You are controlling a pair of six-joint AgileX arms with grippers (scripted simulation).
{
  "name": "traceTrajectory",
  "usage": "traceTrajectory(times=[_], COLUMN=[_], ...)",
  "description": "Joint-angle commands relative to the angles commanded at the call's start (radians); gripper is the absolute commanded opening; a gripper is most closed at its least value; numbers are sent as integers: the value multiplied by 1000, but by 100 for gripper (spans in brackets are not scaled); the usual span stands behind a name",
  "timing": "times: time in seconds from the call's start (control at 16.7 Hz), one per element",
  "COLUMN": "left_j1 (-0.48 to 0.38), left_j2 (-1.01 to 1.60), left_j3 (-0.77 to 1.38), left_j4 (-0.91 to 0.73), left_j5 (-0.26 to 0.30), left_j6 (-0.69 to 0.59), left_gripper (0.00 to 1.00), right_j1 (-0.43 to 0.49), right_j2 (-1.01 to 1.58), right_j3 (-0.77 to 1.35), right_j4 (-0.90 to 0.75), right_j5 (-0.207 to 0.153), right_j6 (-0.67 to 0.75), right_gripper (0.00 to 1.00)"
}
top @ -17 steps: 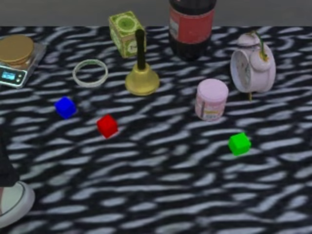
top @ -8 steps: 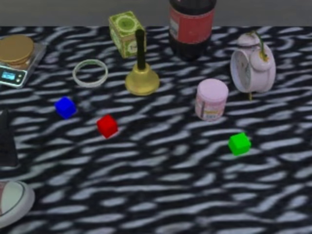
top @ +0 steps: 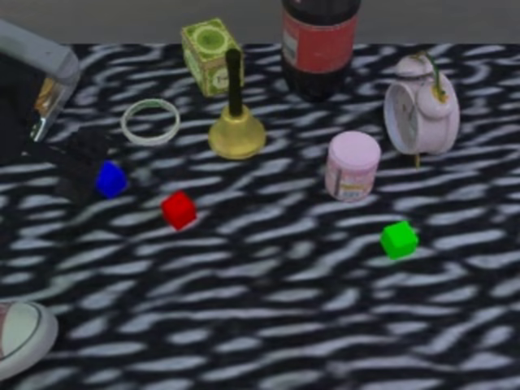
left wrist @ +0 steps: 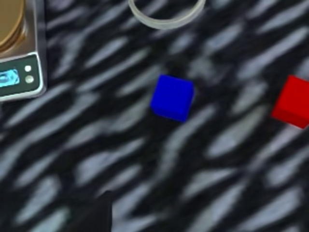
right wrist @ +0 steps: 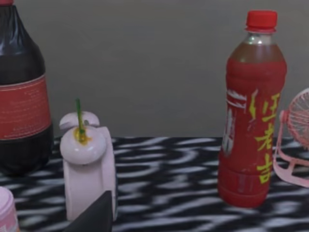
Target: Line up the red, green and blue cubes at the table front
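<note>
Left gripper (top: 77,166) had swung in from the table's left edge to hover just beside the blue cube (top: 109,179); I couldn't tell its finger spread. Red cube (top: 178,210) sat near the blue, green cube (top: 399,240) well apart, none yet lined up.

Blue cube (top: 110,179) and red cube (top: 178,210) lie left, green cube (top: 399,240) right, all apart.
</note>
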Motion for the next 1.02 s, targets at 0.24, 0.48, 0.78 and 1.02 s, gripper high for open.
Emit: traceTrajectory(times=[0.24,0.48,0.78,1.02], left_j1=[-67,-122,-164,-170], left_j2=[397,722,966,1001], left_j3=[311,578,790,822], left_j4=[-206,-369,-487,-503], left_j5=[2,2,0,-1], left_j6=[86,159,215,223], left_gripper=[100,100,100,100], right_j1=[0,0,0,0], right_j2=[0,0,0,0], right_j3=[0,0,0,0], right_j4=[0,0,0,0], right_j5=[0,0,0,0], right_j6=[0,0,0,0], right_gripper=[100,100,100,100])
